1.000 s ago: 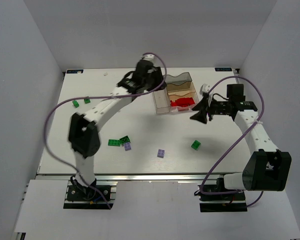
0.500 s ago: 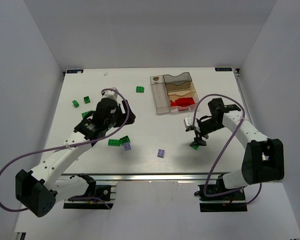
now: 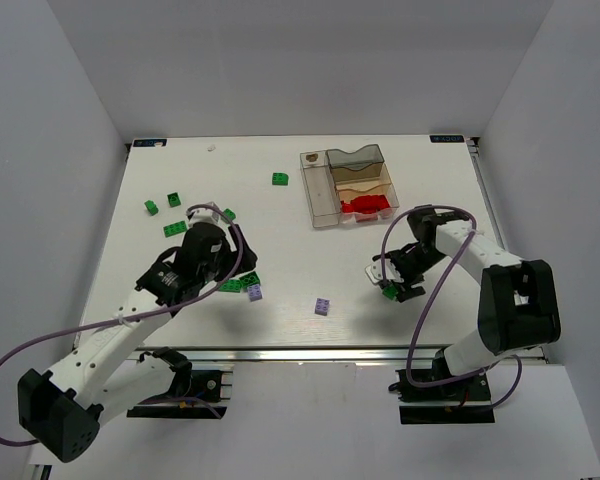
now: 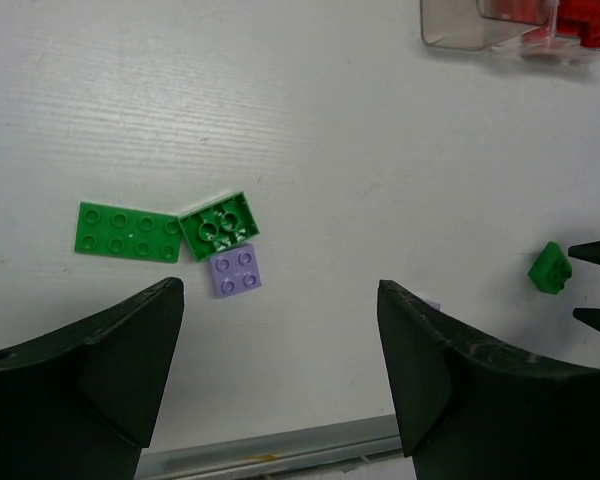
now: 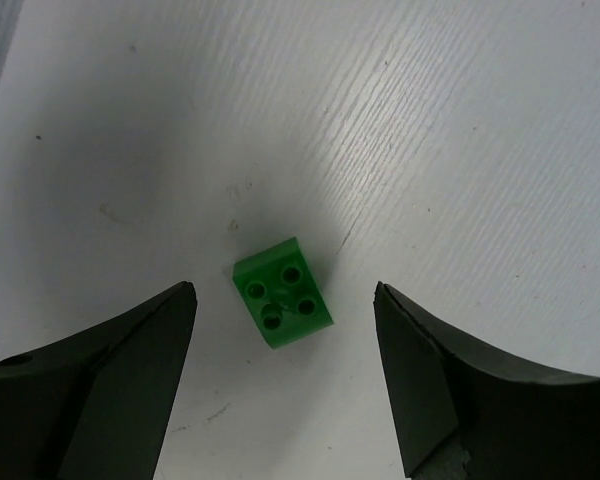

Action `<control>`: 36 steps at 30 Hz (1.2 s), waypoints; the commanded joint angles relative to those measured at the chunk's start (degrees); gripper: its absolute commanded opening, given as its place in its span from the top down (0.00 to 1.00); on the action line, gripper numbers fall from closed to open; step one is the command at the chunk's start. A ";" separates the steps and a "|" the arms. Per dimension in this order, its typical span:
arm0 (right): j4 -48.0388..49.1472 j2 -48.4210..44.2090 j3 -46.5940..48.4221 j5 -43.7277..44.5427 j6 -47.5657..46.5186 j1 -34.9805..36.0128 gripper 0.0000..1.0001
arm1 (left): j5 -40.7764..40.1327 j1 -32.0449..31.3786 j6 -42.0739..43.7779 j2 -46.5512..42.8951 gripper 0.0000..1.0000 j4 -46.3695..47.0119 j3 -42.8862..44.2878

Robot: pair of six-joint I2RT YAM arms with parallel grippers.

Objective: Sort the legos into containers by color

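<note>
1. Left gripper (image 4: 278, 296): has swung back from the bins. It is now wide open and empty above a flat green studded plate (image 4: 128, 231), a green square brick (image 4: 218, 225) and a lilac square brick (image 4: 235, 272), which lie touching one another.
2. Clear plastic joined containers (image 3: 323, 200): at the far centre of the white table (image 3: 300, 260), with red bricks (image 3: 365, 205) in one compartment.
3. Right gripper (image 5: 282, 292): has lowered. It is wide open, holds nothing and straddles a small green four-stud brick (image 5: 283, 305).

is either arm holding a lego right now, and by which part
Nothing is held. The right end effector stands open over a green brick on the table, not touching it; the left end effector is open too.
</note>
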 commanded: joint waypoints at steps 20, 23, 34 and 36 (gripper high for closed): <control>6.71 2.85 -4.56 7.32 -8.38 0.54 0.42 | -4.16 -0.16 -6.70 -7.59 0.12 -6.21 -4.45; 7.15 2.41 -5.26 6.88 -8.20 0.45 0.62 | -4.16 -0.16 -7.40 -8.03 0.12 -6.21 -4.98; 11.27 1.87 10.27 -12.09 25.93 0.10 1.00 | -6.18 -0.16 -14.08 -11.45 0.09 -7.44 -7.88; 17.05 1.88 14.95 -14.13 41.88 0.36 1.00 | -6.53 -0.16 -16.45 -12.95 0.08 -6.91 -8.93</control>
